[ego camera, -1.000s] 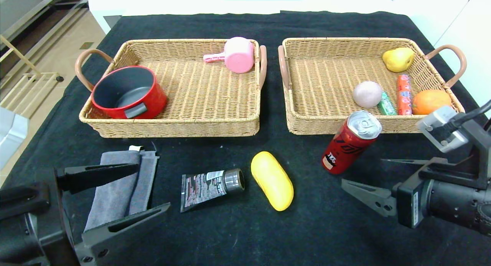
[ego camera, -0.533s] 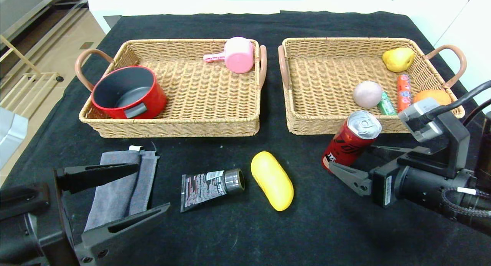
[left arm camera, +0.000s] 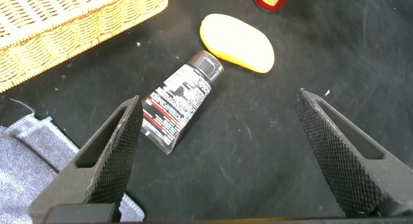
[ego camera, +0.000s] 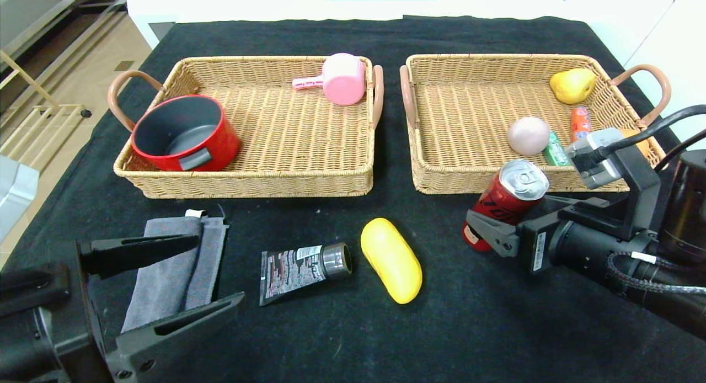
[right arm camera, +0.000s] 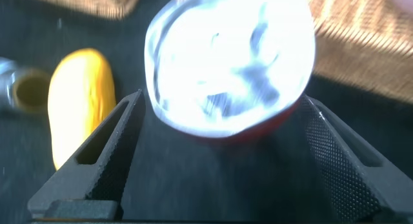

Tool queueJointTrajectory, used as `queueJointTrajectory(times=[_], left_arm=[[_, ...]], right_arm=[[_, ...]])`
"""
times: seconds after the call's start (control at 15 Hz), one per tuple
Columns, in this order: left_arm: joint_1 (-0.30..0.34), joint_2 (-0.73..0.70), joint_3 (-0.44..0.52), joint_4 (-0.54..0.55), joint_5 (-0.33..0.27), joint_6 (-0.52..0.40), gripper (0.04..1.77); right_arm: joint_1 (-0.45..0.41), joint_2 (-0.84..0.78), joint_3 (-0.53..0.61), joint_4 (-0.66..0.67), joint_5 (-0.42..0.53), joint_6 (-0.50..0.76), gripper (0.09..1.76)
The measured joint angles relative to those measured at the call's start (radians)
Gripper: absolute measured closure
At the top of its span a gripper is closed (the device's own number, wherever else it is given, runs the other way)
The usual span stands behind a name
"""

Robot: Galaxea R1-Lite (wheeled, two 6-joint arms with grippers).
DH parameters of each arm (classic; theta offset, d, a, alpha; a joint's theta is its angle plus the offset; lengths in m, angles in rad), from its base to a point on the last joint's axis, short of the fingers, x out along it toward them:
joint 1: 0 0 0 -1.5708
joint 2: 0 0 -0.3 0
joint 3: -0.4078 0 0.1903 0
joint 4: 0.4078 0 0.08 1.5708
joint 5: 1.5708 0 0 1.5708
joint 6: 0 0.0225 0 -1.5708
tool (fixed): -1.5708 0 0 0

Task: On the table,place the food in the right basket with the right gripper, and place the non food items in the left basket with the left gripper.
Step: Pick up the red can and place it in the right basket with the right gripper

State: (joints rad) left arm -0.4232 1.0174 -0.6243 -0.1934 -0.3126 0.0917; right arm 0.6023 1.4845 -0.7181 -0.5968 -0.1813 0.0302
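On the black worktop (ego camera: 353,328), the right tool (ego camera: 499,220) sits low with its two fingers spread wide on either side of the upright red can (ego camera: 506,202), which stands just in front of the right basket (ego camera: 469,179); the tool is not clenched on the can. The left tool (ego camera: 165,283) hangs released at the near left, above the folded grey towel (ego camera: 165,267), with the black tube (ego camera: 303,266) and the yellow oblong piece (ego camera: 391,260) lying side by side between the two arms. The pale round lump (ego camera: 528,135) and the sausage stick (ego camera: 579,121) already lie in the right basket, while the left basket (ego camera: 248,181) holds a red pot (ego camera: 185,132) and a pink scoop (ego camera: 339,79).
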Motion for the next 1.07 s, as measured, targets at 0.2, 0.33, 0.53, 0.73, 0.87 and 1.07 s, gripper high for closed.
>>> queueJointTrajectory(times=[0.2,0.33,0.53,0.73,0.87,1.07], left_arm=[[0.000,0.000,0.000,0.000,0.000,0.000,0.09],[0.000,0.000,0.000,0.000,0.000,0.000,0.09],[0.000,0.000,0.000,0.000,0.000,0.001,0.09],[0.000,0.000,0.000,0.000,0.000,0.002,0.09],[0.000,0.000,0.000,0.000,0.000,0.002,0.09],[0.000,0.000,0.000,0.001,0.000,0.002,0.09]], right_arm=[[0.000,0.020,0.000,-0.045,-0.006,0.002,0.14],[0.000,0.033,-0.001,-0.066,-0.019,0.002,0.14],[-0.006,0.053,0.000,-0.104,-0.032,0.002,0.14],[-0.013,0.066,0.003,-0.108,-0.034,0.002,0.14],[-0.019,0.075,0.000,-0.109,-0.042,0.005,0.31],[-0.027,0.085,-0.001,-0.112,-0.043,0.005,0.76]])
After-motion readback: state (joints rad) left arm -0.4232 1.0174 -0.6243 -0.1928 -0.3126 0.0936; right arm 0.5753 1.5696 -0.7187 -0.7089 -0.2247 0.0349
